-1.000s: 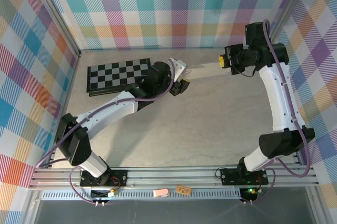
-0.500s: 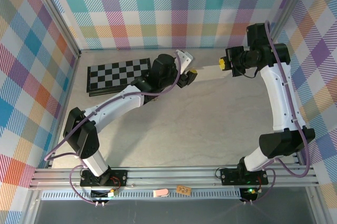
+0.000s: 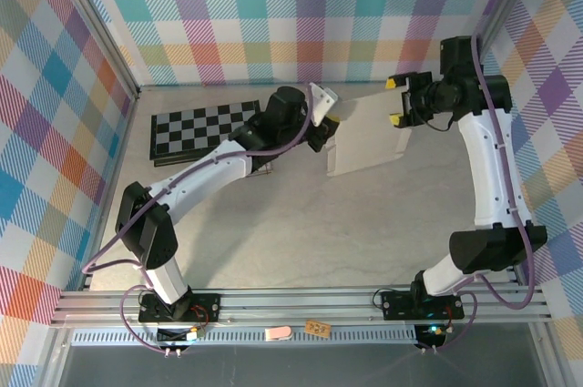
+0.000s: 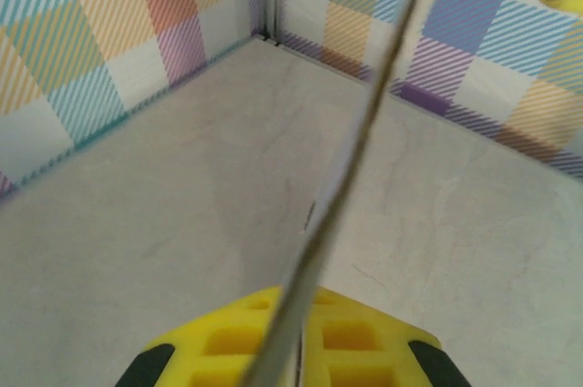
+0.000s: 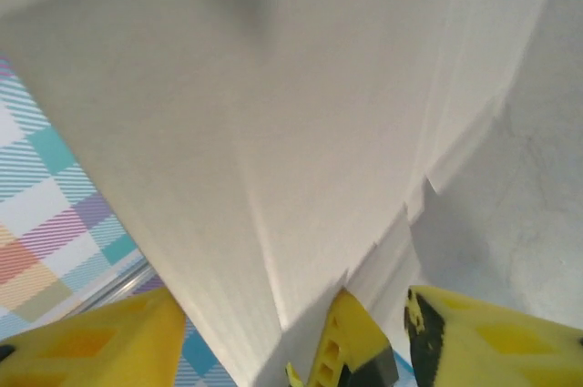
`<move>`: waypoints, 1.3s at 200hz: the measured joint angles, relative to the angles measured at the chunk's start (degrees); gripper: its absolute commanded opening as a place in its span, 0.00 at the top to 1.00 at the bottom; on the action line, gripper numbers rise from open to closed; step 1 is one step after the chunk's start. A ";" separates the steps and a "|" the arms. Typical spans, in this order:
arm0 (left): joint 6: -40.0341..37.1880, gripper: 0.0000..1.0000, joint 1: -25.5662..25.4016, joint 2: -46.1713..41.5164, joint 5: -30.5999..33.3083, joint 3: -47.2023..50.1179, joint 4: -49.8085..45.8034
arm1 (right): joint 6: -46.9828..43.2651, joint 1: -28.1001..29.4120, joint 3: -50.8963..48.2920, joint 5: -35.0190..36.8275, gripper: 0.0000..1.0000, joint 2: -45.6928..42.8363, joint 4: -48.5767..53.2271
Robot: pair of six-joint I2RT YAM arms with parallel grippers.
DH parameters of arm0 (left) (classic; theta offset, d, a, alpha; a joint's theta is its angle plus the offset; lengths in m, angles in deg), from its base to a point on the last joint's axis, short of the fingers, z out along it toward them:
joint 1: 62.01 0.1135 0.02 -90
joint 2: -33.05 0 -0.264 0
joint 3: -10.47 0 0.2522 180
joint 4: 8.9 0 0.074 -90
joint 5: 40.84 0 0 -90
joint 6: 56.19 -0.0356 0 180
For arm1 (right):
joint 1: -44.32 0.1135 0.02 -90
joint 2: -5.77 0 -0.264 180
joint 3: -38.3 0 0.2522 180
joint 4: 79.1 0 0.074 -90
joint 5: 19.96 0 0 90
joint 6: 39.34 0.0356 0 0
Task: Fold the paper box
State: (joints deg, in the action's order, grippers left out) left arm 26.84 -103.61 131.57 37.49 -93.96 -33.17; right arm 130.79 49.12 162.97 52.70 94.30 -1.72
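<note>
Plaid walls (image 3: 301,5) in pastel colours are closing in a pale, marbled table (image 3: 301,223) on three sides. Seen from above, a black-and-white checkerboard (image 3: 196,125) is lying flat at about 10 o'clock on the table, close to the back wall.

The paper box (image 3: 369,137) is sitting at about 1 o'clock from the table's middle, between the two arms, as an unfolded sheet turning its cream-white side to the overhead camera. Its far edge is lying toward the back wall and its near edge is reaching toward the table's middle.

The left gripper (image 3: 326,128) is reaching in from 9 o'clock of the sheet and pinching its left edge. In the left wrist view the sheet (image 4: 364,132) is showing edge-on as a thin line running up from between the yellow fingers (image 4: 228,346), which are pressing together on it, with the table and a corner of the walls behind.

The right gripper (image 3: 395,101) is standing at 3 o'clock of the sheet with its jaws spread, one yellow tip toward the back wall and the other by the sheet's right edge. In the right wrist view the white sheet (image 5: 301,132) is spreading above the parted yellow fingers (image 5: 91,341), a corner of it dipping between them; whether it is touching them I cannot tell.
</note>
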 measured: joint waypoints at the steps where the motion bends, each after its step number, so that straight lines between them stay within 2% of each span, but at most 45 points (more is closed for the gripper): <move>1: 0.24 1.00 0.09 0.00 -0.11 -0.17 -0.17 | -0.07 0.02 0.02 0.13 0.30 -0.11 -0.17; 28: 9.79 1.00 5.14 -0.02 -7.45 -6.69 -8.81 | -1.18 -0.02 0.48 1.49 0.27 -2.95 -2.49; 55: 16.59 1.00 10.40 -0.55 -13.88 -6.64 -14.14 | -1.62 1.64 1.16 2.32 0.26 -4.50 -3.82; 98: 18.36 1.00 14.51 -0.63 -18.75 1.16 -18.40 | -2.32 6.12 -5.68 3.19 0.26 -4.72 -8.15; 158: 9.75 1.00 12.24 -0.63 -15.47 13.55 -15.76 | -2.12 10.84 -29.46 1.62 0.28 -5.22 -23.04; 186: 5.79 1.00 10.38 -0.90 -12.55 18.10 -9.44 | -0.24 13.29 -37.22 1.86 0.28 -5.14 -32.13; 227: 5.18 1.00 7.89 -1.53 -8.07 25.20 0.33 | 2.19 16.31 -39.45 2.36 0.28 -2.54 -40.48; 260: 5.20 1.00 7.19 -1.55 -5.60 26.29 3.91 | 3.63 16.46 -39.23 2.95 0.36 -0.24 -41.16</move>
State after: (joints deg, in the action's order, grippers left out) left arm 32.05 -96.42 130.02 31.90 -67.67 -29.25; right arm 134.42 65.57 123.74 55.65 94.06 -42.88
